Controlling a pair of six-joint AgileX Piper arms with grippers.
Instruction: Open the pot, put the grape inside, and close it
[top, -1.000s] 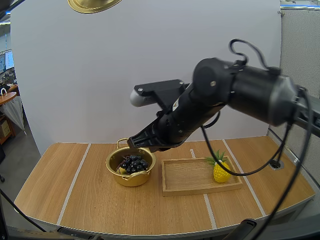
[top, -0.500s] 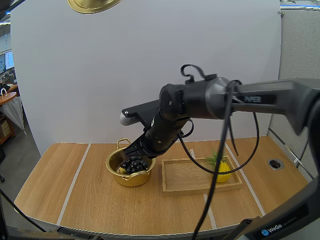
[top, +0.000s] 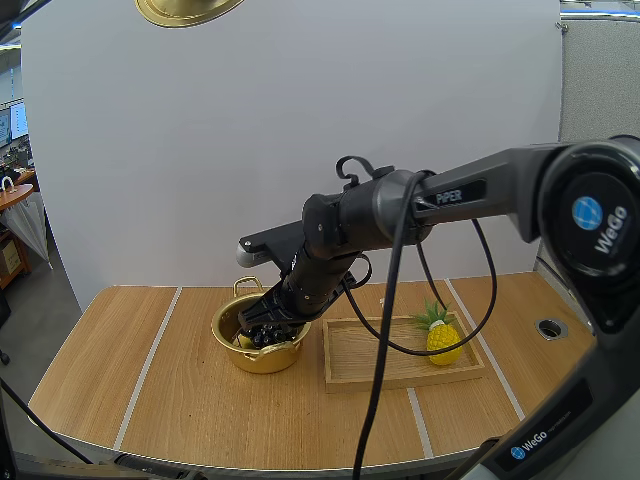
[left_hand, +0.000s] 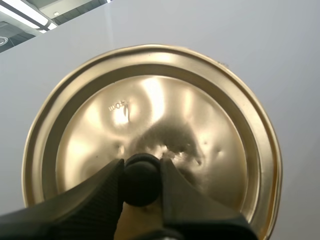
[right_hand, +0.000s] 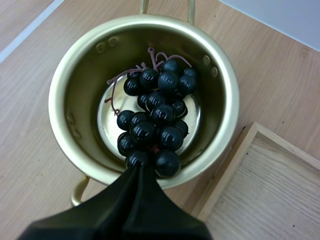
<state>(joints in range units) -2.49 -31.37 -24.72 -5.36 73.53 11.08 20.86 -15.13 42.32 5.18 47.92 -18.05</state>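
The right fingers (right_hand: 130, 205) are closed on grapes (right_hand: 155, 117) in pot (right_hand: 70, 127), left fingers (left_hand: 97, 192) on lid (left_hand: 160, 95) knob. Snagged grapes could be dragged out.

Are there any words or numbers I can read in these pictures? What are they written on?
"PiPER": on the right arm, in white letters on its long black part.
"WeGo": on the arm's big round joint, beside a blue badge.
"WeGo": again, on the lowest black arm part.
A small stamp on the gold lid: too faint to read.
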